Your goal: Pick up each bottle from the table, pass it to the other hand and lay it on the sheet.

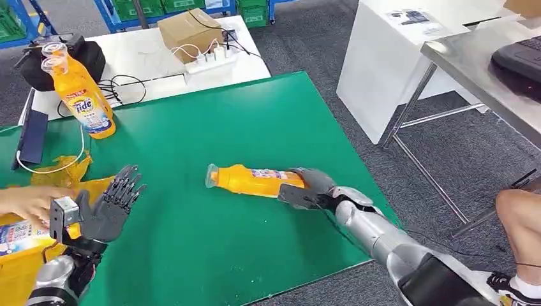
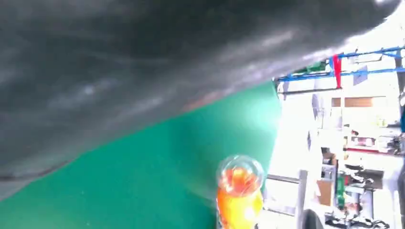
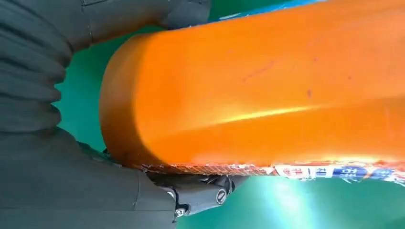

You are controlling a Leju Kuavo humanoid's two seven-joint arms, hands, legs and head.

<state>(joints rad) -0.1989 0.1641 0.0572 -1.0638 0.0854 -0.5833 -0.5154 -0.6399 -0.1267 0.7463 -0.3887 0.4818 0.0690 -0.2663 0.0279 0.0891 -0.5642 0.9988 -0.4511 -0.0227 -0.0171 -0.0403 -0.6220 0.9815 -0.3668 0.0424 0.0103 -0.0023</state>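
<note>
Item: a person's hand (image 1: pixel 29 201), at the left edge of the green desk (image 1: pixel 255 121), resting on an orange bottle with a printed label (image 1: pixel 19 236) that lay flat on a crumpled yellow sheet (image 1: pixel 70 171).

Item: left hand (image 1: pixel 111 204), dark, matt, raised just inside the left edge, fingers spread apart, palm bare, grasping nothing.

Item: two upright bottles (image 1: pixel 80 89), orange plastic, glossy, clear caps, standing close together at the far left corner of the desk; the front one bore a printed label.

Item: one held bottle (image 1: pixel 252 180), orange plastic, smooth, oblong with a rounded base, clear cap pointing toward the left edge. It was held on its side in the air above the middle of the desk. The right wrist view showed its base (image 3: pixel 248 90) close up, a paper label strip along one side. The left wrist view showed a clear cap and orange neck (image 2: pixel 239 183) end-on.

Item: right hand (image 1: pixel 309 188), grey thumb and dark fingers, wrapped around the base end of the held bottle, which was raised off the desk surface.

Item: one cardboard box (image 1: pixel 188 32), brown, on a white table (image 1: pixel 147 57) beyond the far edge, with one white power strip (image 1: pixel 214 58) and looped cables.
</note>
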